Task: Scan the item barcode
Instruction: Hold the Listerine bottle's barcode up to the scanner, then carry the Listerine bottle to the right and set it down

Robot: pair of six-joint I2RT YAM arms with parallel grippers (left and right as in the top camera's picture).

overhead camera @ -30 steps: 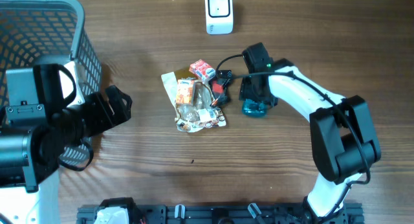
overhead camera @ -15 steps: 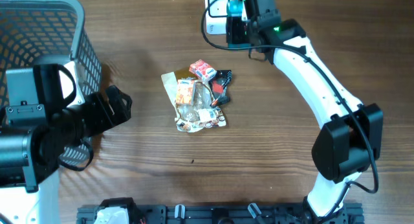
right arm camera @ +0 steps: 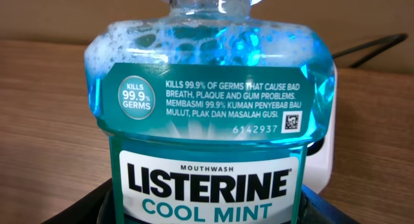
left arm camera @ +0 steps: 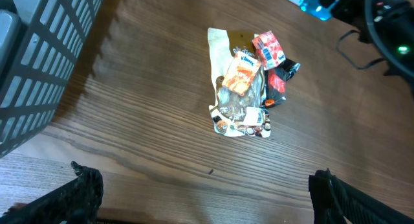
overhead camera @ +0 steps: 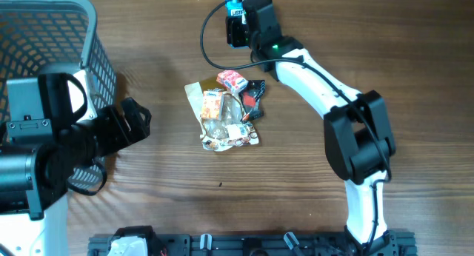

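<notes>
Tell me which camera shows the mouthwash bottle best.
Right wrist view: the mouthwash bottle fills the frame, its Listerine Cool Mint label readable. Overhead shows only a small blue patch near the picture's top edge. Left wrist catches just a blue corner, top right.

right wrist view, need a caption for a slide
Blue Listerine Cool Mint bottle, foam at its shoulder, held close to the camera with the white scanner behind it.

Mouthwash bottle (right arm camera: 207, 88): clear glossy plastic, smooth, w/ glossy printed label. Table (overhead camera: 296, 204): matt wood, visible grain. Basket (overhead camera: 102, 64), far left: grey matt plastic lattice. Packets (overhead camera: 226, 112), mid-table: shiny crinkled foil/plastic wrappers.
</notes>
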